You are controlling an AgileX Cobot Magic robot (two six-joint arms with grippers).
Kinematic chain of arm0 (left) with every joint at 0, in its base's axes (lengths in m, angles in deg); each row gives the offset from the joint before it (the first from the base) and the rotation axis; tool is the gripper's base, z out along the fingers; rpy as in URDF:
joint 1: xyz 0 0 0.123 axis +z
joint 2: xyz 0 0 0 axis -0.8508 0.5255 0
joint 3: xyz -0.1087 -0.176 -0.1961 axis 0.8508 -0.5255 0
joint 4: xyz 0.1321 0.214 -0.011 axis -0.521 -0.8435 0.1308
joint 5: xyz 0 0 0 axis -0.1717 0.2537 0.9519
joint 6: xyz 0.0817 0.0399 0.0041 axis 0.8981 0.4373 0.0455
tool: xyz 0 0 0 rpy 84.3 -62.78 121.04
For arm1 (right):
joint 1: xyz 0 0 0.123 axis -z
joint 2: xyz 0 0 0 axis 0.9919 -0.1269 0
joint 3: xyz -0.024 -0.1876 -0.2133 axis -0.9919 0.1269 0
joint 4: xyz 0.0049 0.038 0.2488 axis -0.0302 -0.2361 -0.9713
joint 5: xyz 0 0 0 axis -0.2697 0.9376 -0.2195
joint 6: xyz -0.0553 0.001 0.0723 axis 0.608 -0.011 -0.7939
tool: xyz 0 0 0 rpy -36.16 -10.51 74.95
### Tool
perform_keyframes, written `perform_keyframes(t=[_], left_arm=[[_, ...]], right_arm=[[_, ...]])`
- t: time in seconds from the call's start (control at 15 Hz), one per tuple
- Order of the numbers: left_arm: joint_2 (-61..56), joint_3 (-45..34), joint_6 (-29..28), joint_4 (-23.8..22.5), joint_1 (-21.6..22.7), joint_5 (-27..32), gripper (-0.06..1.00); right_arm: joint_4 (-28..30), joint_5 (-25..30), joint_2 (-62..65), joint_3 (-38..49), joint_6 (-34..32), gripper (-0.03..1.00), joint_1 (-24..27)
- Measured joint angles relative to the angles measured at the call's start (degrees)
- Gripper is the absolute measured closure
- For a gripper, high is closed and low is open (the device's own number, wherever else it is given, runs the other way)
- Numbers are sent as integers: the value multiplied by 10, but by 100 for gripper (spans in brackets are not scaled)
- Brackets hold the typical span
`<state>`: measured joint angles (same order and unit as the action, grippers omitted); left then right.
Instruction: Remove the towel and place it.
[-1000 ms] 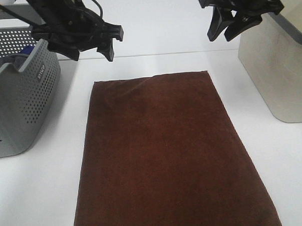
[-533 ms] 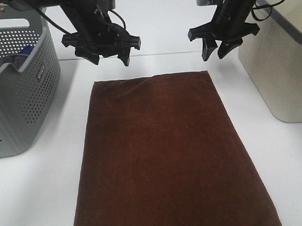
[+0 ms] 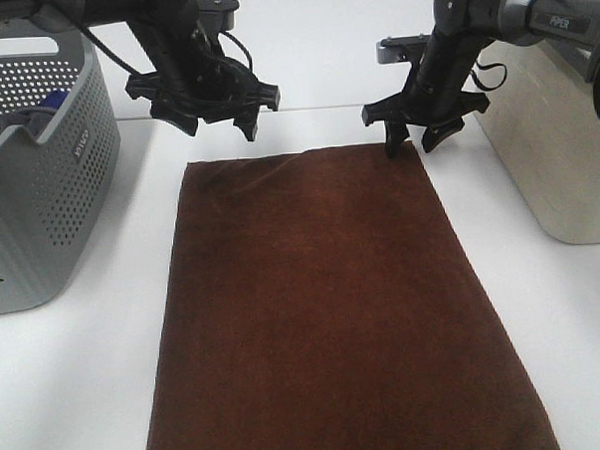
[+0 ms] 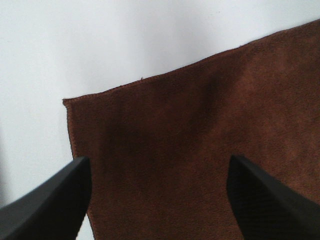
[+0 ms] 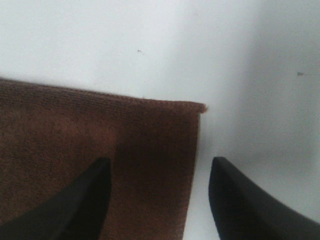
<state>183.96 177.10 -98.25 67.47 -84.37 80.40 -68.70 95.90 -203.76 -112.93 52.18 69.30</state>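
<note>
Towel lies flat, spread lengthwise on the white table, between the grey perforated basket and the beige bin. Left gripper is released, jaws spread wide, hovering above the towel's far-left corner. Right gripper is also released and empty, low at the far-right corner, with one finger over cloth and the other over bare table. Contact with the cloth cannot be determined.

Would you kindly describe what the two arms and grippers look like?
Both are black. The left gripper and right gripper each have two tapering, pointed fingers. Black cables loop beside them. The right arm has a grey link with white lettering.
</note>
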Motion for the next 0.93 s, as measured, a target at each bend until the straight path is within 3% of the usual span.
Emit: perform_keyframes(t=[0.2, 0.47, 0.73, 0.93], left_arm=[[0, 0, 5, 0, 0, 1, 23], [0, 0, 7, -18, 0, -2, 23], [8, 1, 2, -32, 9, -28, 23], [64, 32, -17, -14, 53, -34, 32]], right_arm=[[5, -1, -12, -1, 0, 51, 0], [5, 4, -17, -8, 0, 94, 0], [11, 46, -23, -41, 0, 97, 0], [23, 77, -23, -72, 0, 97, 0]])
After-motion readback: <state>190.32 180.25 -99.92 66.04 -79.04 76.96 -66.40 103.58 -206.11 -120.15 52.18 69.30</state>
